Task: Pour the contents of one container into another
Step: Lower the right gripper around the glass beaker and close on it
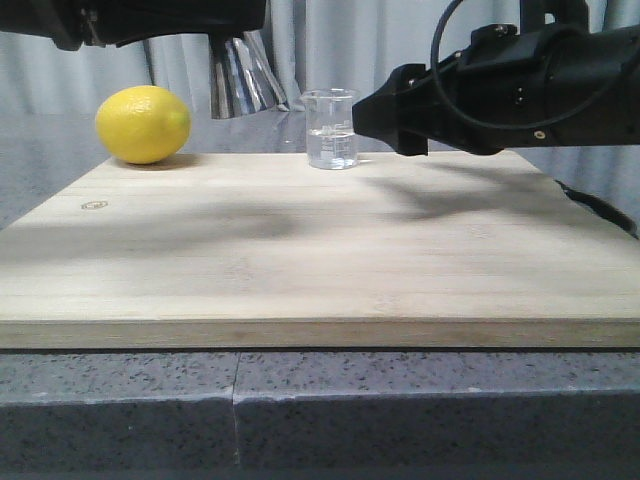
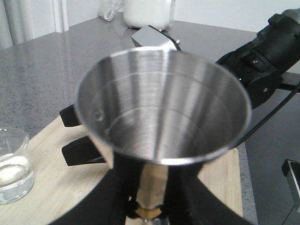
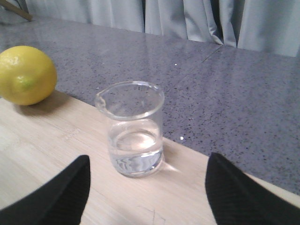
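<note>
While the wooden board point(image 1: 300, 260) takes up most of the grey stone counter point(image 1: 300, 400) in front of me, very little stands on it: along its far edge a yellow lemon point(image 1: 143, 124) sits at the left, and the small clear glass beaker point(image 1: 330, 129) stands upright near the middle, well apart from the lemon, with clear liquid up to about half its height. My right gripper point(image 3: 145, 187) reaches in from the right at the beaker's height, its two black fingers spread wide, still short of the glass and neither touching it; nothing lies between them and the beaker. My left gripper point(image 2: 145, 206) is clamped around the brass-coloured waist of the steel jigger point(image 2: 161, 108), which I hold raised above the board's far edge, between the lemon and the beaker, its wide mouth turned toward my wrist camera. Whether anything is in that cup I cannot tell. Past the jigger's rim, the black right arm point(image 2: 262, 65) fills the far right.
</note>
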Controlling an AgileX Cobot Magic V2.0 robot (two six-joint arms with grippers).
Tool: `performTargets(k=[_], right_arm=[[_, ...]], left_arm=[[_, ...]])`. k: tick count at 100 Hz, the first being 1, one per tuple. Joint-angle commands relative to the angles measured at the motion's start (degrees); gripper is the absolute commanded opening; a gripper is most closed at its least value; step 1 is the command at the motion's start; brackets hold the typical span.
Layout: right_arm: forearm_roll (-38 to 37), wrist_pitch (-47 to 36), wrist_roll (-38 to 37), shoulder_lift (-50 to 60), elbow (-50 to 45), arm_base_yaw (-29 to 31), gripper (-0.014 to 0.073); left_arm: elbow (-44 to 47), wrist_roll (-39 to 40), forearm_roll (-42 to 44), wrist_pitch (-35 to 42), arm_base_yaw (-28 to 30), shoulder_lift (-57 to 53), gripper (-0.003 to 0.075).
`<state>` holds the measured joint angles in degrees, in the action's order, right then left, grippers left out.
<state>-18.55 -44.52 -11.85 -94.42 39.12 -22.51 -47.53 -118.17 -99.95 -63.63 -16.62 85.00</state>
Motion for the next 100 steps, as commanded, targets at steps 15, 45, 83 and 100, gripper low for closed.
performTargets(k=[15,45,83,100], right_arm=[[-1.67,-4.05,-0.58,0.19,3.96,-0.17,0.0473],[-2.52,-0.48,-1.43,0.12,6.18,-0.17,0.0473],[-4.59,-0.24,-3.46,-3.08,7.86,-0.22,0.0473],[-4.83,0.1,-3.54,-4.32,9.31,-0.22,0.0473]], left_arm=[[-1.76,0.32,-3.85,-3.72,-0.5,-1.63,-0.0019],[-1.76,0.32,-3.85,-3.72,-0.5,-1.63,-0.0019],[-1.76,0.32,-3.85,-3.72,-0.5,-1.63,-0.0019],[-1.76,0.32,-3.85,-3.72,-0.5,-1.63,-0.0019]])
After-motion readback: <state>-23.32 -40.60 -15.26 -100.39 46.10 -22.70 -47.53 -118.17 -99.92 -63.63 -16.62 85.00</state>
